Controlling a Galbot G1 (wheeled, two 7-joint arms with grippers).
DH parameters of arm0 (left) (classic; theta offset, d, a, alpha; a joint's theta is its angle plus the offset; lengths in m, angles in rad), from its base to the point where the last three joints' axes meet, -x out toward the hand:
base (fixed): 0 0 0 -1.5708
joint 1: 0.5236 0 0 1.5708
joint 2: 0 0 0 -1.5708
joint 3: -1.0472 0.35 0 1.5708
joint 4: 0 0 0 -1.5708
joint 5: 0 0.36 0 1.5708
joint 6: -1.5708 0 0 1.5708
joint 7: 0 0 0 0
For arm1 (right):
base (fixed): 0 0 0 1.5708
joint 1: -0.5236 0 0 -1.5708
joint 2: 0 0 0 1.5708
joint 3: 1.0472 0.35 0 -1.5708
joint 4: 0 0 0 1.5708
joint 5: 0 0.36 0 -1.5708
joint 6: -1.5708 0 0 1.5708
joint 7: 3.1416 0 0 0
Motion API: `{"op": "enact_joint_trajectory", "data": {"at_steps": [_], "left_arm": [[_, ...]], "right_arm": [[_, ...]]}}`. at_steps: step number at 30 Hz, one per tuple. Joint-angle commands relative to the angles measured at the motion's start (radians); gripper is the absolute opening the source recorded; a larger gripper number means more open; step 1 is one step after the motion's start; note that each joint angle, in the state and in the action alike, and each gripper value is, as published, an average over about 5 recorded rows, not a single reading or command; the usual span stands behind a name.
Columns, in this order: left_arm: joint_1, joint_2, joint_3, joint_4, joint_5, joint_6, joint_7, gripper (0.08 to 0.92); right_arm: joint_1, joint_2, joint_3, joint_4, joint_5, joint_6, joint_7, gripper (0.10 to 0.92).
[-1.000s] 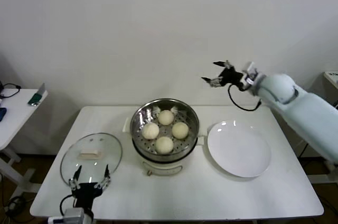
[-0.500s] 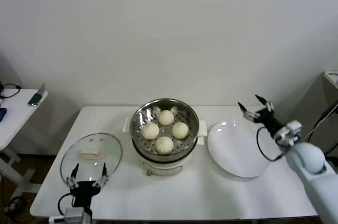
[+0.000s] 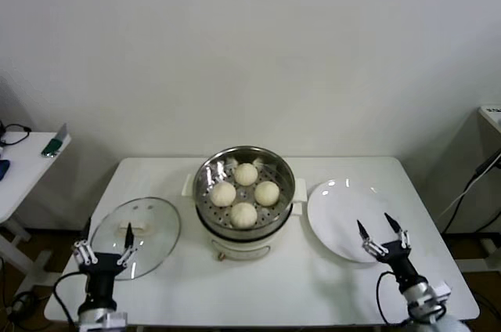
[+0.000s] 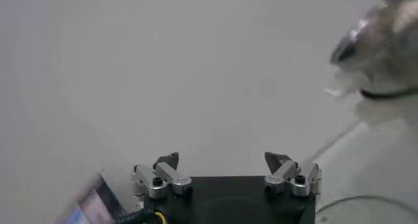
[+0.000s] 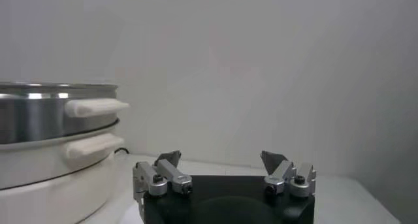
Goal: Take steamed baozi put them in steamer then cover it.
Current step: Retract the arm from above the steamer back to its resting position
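baozi [image 3: 245, 189]: 4 | steamer [image 3: 210, 214]: 1 | cover [image 3: 156, 230]: 1 | plate [image 3: 344, 214]: 1

steamer [image 3: 244, 191] top seemingly unobstructed.

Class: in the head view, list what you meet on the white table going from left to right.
cover → steamer holding the steamed baozi → white plate

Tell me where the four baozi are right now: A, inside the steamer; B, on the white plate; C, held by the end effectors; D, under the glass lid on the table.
A: all four steamed baozi sit on the perforated tray inside the steamer, while the white plate is bare and the cover lies flat on the table to the steamer's left.
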Motion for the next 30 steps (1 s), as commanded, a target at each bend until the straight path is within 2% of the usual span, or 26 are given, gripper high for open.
{"op": "enact_joint_trajectory", "data": {"at_steps": [1, 5, 14, 19, 30], "left_arm": [[-0.062, 0.131, -0.011, 0.380, 0.573, -0.110, -0.154, 0.823], [-0.093, 0.148, -0.012, 0.450, 0.595, -0.085, -0.160, 0.823], [-0.172, 0.162, -0.007, 0.472, 0.588, -0.053, -0.132, 0.823], [-0.248, 0.172, 0.009, 0.522, 0.583, -0.036, -0.095, 0.823], [-0.395, 0.176, 0.040, 0.641, 0.607, -0.001, -0.075, 0.823]], "right_arm": [[-0.093, 0.129, 0.033, 0.028, -0.061, 0.101, 0.005, 0.823], [-0.095, 0.140, 0.035, 0.039, -0.069, 0.104, 0.009, 0.823], [-0.102, 0.147, 0.037, 0.047, -0.082, 0.108, 0.031, 0.823], [-0.110, 0.151, 0.039, 0.056, -0.090, 0.109, 0.039, 0.823], [-0.127, 0.164, 0.075, 0.063, -0.090, 0.115, 0.042, 0.823]]}}
